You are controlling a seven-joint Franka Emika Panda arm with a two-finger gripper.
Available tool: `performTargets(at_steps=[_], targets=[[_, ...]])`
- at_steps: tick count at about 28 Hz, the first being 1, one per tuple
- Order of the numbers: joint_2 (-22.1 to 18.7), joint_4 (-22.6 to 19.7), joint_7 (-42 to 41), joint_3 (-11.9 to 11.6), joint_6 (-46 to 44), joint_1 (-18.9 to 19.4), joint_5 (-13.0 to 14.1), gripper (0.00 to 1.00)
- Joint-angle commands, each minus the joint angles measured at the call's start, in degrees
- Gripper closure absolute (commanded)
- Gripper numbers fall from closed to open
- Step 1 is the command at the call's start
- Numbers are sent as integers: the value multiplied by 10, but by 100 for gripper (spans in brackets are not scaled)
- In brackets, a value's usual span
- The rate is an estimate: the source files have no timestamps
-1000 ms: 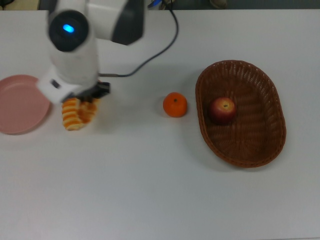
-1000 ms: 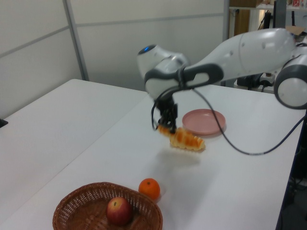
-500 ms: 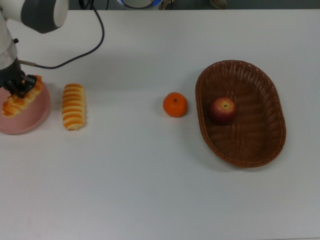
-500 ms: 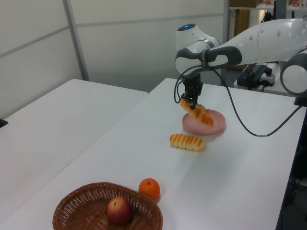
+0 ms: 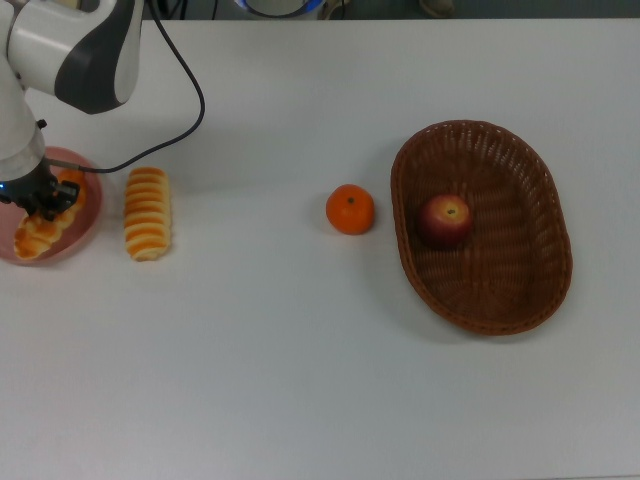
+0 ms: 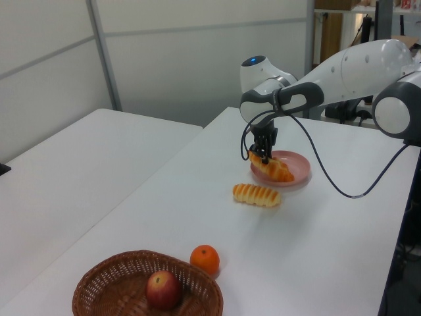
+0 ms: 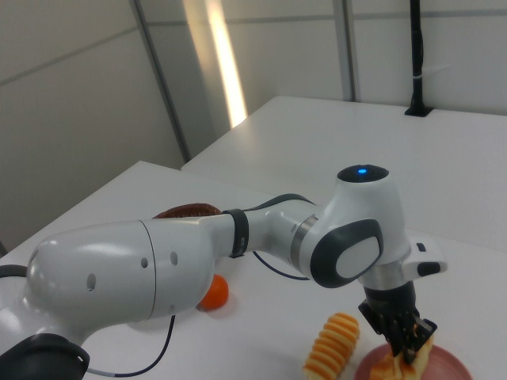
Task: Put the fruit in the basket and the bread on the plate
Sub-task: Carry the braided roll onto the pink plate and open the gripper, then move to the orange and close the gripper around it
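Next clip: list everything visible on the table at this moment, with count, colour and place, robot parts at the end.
apple: one, dark red, inside the basket, toward the top view's left side of it.
mandarin: one, orange, on the table just outside the basket, on the top view's left of it.
basket: one, brown wicker, oval, on the top view's right.
striped roll: one, orange and cream, on the table beside the plate.
braided loaf: one, golden brown, on the plate, under the gripper.
plate: one, pink, at the top view's left edge.
table: one, white.
cable: one, black, running to the arm.
gripper: one, black, closed on the braided loaf over the plate.
arm: one, white and grey.
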Motion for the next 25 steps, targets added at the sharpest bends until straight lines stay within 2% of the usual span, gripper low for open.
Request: performTargets(at_steps=[1,4,7,10,14,19,20,24,25], targets=[[-13,-10,-3,1,9,0,-8,0],[-18,-8,-1,1,8,-11,5,0],[-30,-8,-3,1,8,-14,36,0],[-44,-8,-2,6,8,-14,50,0],[-75,-11,-1,14,-3,4,72,0],[-90,-9,1,17,-76,65,80,0],[-91,-9,1,17,-103,90,78,0],[-91,-8,2,16,-151,141,73,0],[-90,-9,3,16,-169,168,72,0]])
